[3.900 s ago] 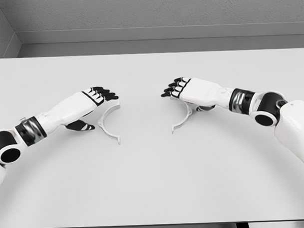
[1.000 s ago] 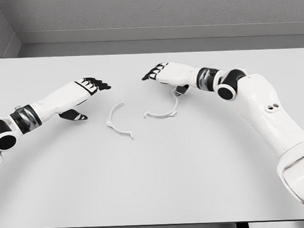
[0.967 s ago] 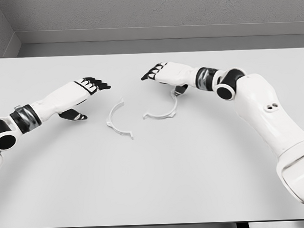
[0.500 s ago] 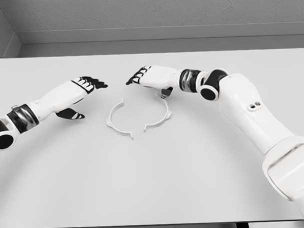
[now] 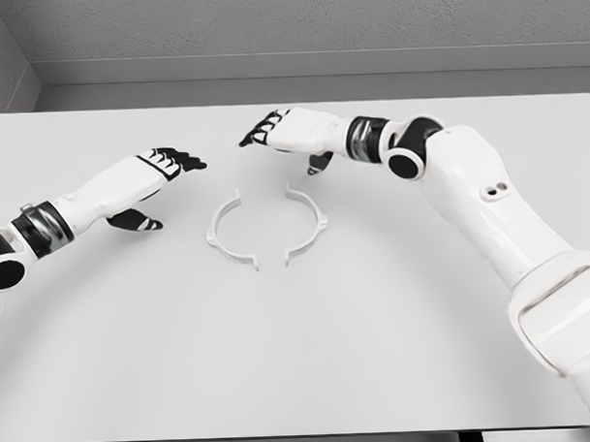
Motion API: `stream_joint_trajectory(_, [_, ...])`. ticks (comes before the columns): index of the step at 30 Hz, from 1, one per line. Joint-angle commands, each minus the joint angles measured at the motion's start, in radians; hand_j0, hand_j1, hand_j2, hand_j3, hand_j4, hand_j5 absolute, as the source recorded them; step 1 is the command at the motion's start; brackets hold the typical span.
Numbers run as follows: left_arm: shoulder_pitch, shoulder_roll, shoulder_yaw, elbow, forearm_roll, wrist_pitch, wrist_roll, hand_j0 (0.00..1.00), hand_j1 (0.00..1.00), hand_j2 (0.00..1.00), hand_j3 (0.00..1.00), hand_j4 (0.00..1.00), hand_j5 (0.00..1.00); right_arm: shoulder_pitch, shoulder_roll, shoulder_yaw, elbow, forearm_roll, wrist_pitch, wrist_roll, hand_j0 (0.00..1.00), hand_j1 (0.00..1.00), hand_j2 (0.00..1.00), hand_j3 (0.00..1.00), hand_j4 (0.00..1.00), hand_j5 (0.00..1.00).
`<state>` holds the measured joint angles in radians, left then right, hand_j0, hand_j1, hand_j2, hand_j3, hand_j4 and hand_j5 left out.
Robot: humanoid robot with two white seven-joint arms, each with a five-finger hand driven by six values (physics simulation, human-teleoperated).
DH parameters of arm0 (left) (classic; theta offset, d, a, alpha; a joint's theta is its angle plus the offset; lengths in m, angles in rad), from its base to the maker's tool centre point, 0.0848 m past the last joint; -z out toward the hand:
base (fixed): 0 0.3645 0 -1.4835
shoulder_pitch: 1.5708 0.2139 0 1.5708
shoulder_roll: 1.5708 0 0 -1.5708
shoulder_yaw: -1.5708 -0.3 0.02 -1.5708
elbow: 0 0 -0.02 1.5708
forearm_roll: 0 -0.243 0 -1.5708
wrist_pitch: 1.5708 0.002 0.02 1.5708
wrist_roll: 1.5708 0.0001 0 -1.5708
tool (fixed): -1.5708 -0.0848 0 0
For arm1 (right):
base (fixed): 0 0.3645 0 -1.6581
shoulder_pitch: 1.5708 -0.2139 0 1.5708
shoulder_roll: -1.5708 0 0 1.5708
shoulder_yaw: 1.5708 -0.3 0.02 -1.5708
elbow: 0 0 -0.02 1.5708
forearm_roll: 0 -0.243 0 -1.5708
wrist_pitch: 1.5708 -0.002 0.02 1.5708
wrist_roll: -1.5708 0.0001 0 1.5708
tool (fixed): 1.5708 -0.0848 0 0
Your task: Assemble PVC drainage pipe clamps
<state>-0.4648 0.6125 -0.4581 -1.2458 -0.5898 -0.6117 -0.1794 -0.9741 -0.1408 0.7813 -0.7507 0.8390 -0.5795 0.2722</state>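
Two white half-ring clamp pieces lie flat on the table, facing each other as a nearly closed ring. The left clamp half (image 5: 222,235) curves open toward the right; the right clamp half (image 5: 312,223) curves open toward the left. Small gaps remain between their ends at top and bottom. My right hand (image 5: 277,134) hovers just behind the right half, fingers stretched out, holding nothing. Further left, my left hand (image 5: 167,167) is also open and apart from the left half.
The white table (image 5: 300,357) spreads wide around the parts; its front edge runs along the bottom of the view. A grey wall stands behind the far edge.
The right hand slid the right clamp half leftward and turned it to face the left half, then lifted off it. The left hand drew back slightly to the left.
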Motion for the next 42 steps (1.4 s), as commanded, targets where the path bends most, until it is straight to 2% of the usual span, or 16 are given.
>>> stream_joint_trajectory(1, [0.0, 0.0, -0.001, -0.001, 0.007, 0.001, 0.001, 1.0, 1.0, 1.0, 1.0, 1.0, 1.0, 0.002, -0.045, -0.03, -0.001, -0.008, -0.003, -0.001, 1.0, 1.0, 1.0, 1.0, 1.0, 1.0])
stream_joint_trajectory(4, [0.002, -0.022, -0.011, -0.003, 0.005, 0.001, 0.0, 1.0, 1.0, 1.0, 1.0, 1.0, 1.0, 0.028, -0.08, -0.027, -0.013, -0.011, -0.02, -0.001, 1.0, 1.0, 1.0, 1.0, 1.0, 1.0])
stream_joint_trajectory(8, [0.002, -0.071, -0.017, 0.002, 0.002, 0.001, -0.003, 1.0, 1.0, 1.0, 1.0, 1.0, 1.0, 0.104, -0.151, -0.03, -0.171, -0.009, -0.026, 0.015, 1.0, 1.0, 1.0, 1.0, 1.0, 1.0])
stream_joint_trajectory(12, [0.0, -0.089, -0.024, 0.012, -0.001, 0.001, -0.006, 1.0, 1.0, 1.0, 1.0, 1.0, 1.0, 0.133, -0.213, -0.039, -0.272, -0.014, -0.02, 0.015, 1.0, 1.0, 1.0, 1.0, 1.0, 1.0])
stream_joint_trajectory(15, [0.0, -0.1, -0.028, 0.014, -0.001, 0.001, -0.006, 1.0, 1.0, 1.0, 1.0, 1.0, 1.0, 0.175, -0.252, -0.094, -0.383, -0.014, -0.016, 0.035, 1.0, 1.0, 1.0, 1.0, 1.0, 1.0])
stream_joint_trajectory(18, [0.0, -0.103, -0.03, 0.012, -0.001, 0.001, -0.006, 1.0, 1.0, 1.0, 1.0, 1.0, 1.0, 0.196, -0.258, -0.094, -0.395, -0.02, -0.017, 0.035, 1.0, 1.0, 1.0, 1.0, 1.0, 1.0])
stream_joint_trajectory(20, [0.0, -0.103, -0.03, 0.014, -0.001, 0.001, -0.006, 1.0, 1.0, 1.0, 1.0, 1.0, 1.0, 0.213, -0.275, -0.099, -0.432, -0.02, -0.017, 0.035, 1.0, 1.0, 1.0, 1.0, 1.0, 1.0])
stream_joint_trajectory(23, [0.002, -0.103, -0.028, 0.014, -0.002, 0.001, -0.008, 1.0, 1.0, 1.0, 1.0, 1.0, 1.0, 0.267, -0.367, -0.22, -0.553, -0.026, -0.017, 0.038, 1.0, 1.0, 1.0, 1.0, 1.0, 1.0])
stream_joint_trajectory(26, [0.002, -0.108, -0.03, 0.014, -0.002, 0.001, -0.006, 1.0, 1.0, 1.0, 1.0, 1.0, 1.0, 0.344, -0.537, -0.33, -0.697, -0.155, -0.025, 0.038, 1.0, 1.0, 1.0, 1.0, 1.0, 1.0])
stream_joint_trajectory(27, [0.002, -0.116, -0.03, 0.014, -0.004, 0.001, -0.008, 1.0, 1.0, 1.0, 1.0, 1.0, 1.0, 0.403, -0.591, -0.382, -0.739, -0.213, -0.031, 0.035, 1.0, 1.0, 1.0, 1.0, 1.0, 1.0])
stream_joint_trajectory(29, [0.002, -0.122, -0.031, 0.012, -0.005, 0.001, -0.008, 1.0, 1.0, 1.0, 1.0, 1.0, 1.0, 0.567, -0.6, -0.55, -0.792, -0.244, -0.031, 0.038, 1.0, 1.0, 1.0, 1.0, 1.0, 1.0])
stream_joint_trajectory(30, [0.002, -0.122, -0.031, 0.012, -0.005, 0.001, -0.008, 1.0, 1.0, 1.0, 1.0, 1.0, 1.0, 0.641, -0.594, -0.6, -0.832, -0.244, -0.031, 0.038, 1.0, 1.0, 1.0, 1.0, 1.0, 1.0])
stream_joint_trajectory(32, [0.002, -0.126, -0.031, 0.012, -0.007, 0.001, -0.009, 1.0, 1.0, 1.0, 1.0, 1.0, 1.0, 0.696, -0.573, -0.637, -0.848, -0.245, -0.031, 0.035, 1.0, 1.0, 1.0, 1.0, 1.0, 1.0])
stream_joint_trajectory(35, [0.002, -0.126, -0.03, 0.012, -0.007, 0.001, -0.009, 1.0, 1.0, 1.0, 1.0, 1.0, 1.0, 0.719, -0.54, -0.694, -0.848, -0.31, -0.031, 0.027, 1.0, 1.0, 1.0, 1.0, 1.0, 1.0])
stream_joint_trajectory(38, [0.002, -0.125, -0.03, 0.011, -0.002, 0.001, -0.009, 1.0, 1.0, 1.0, 1.0, 1.0, 1.0, 0.77, -0.537, -0.702, -0.837, -0.308, -0.031, 0.025, 1.0, 1.0, 1.0, 1.0, 1.0, 1.0])
stream_joint_trajectory(42, [0.003, -0.117, -0.03, 0.003, 0.001, 0.001, -0.008, 1.0, 1.0, 1.0, 1.0, 1.0, 1.0, 0.784, -0.548, -0.706, -0.808, -0.305, -0.031, 0.03, 1.0, 1.0, 1.0, 1.0, 1.0, 1.0])
